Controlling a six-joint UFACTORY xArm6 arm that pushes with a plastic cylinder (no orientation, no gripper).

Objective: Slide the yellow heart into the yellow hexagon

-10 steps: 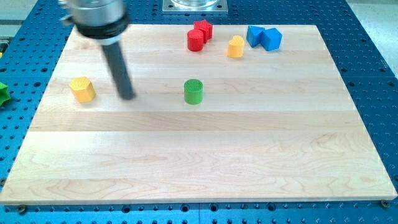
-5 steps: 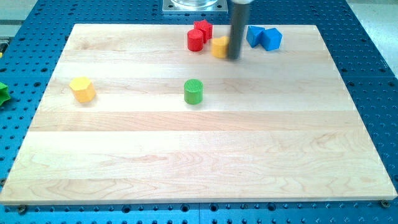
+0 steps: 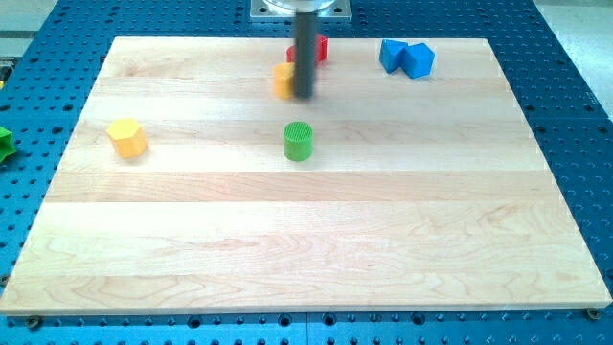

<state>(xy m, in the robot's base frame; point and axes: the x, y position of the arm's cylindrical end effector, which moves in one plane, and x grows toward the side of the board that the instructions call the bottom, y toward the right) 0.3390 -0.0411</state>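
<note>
The yellow heart lies near the view's top centre of the wooden board, partly hidden by the rod. My tip rests against the heart's right side. The yellow hexagon sits far to the view's left, about mid-height of the upper board. The heart and the hexagon are well apart.
A green cylinder stands just below my tip. Red blocks show behind the rod at the top. Two blue blocks sit at the top right. The board lies on a blue perforated table. A green object lies off the board's left edge.
My tip swept from the left to the heart's right side, then moved left, pushing the yellow heart leftward past the red blocks. The other blocks stayed put.
</note>
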